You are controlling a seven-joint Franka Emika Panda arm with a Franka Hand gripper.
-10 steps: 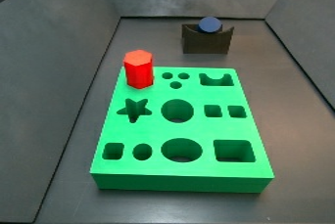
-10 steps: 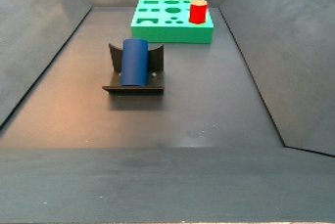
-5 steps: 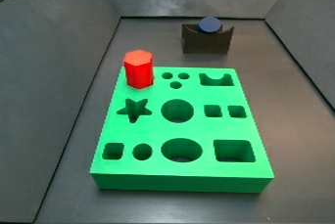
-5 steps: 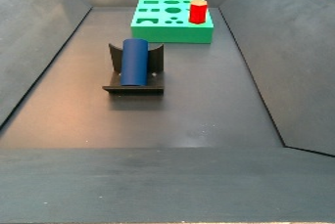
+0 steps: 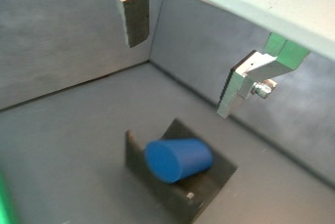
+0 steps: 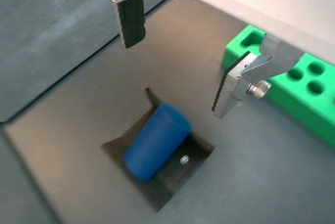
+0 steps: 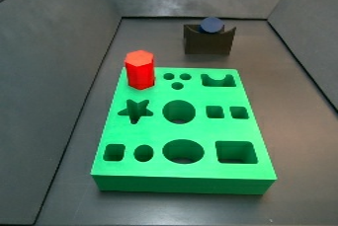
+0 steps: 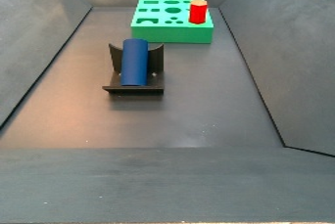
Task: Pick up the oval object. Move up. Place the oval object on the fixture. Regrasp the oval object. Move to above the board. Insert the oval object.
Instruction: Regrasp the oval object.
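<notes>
The dark blue oval object [image 8: 133,61] lies in the notch of the dark fixture [image 8: 132,87], shown in both side views [image 7: 211,25] and both wrist views [image 5: 178,159] [image 6: 157,141]. The gripper [image 5: 185,62] [image 6: 179,65] is open and empty, well above the fixture, with nothing between its fingers [image 6: 131,20]. Its fingertips just show at the top edge of the other side view. The green board [image 7: 183,126] lies apart from the fixture, with many shaped holes.
A red hexagonal peg [image 7: 140,69] stands in the board near one corner, also seen in a side view [image 8: 198,12]. Dark sloping walls [image 8: 281,62] enclose the bin floor. An edge of the board [image 6: 295,86] shows in a wrist view.
</notes>
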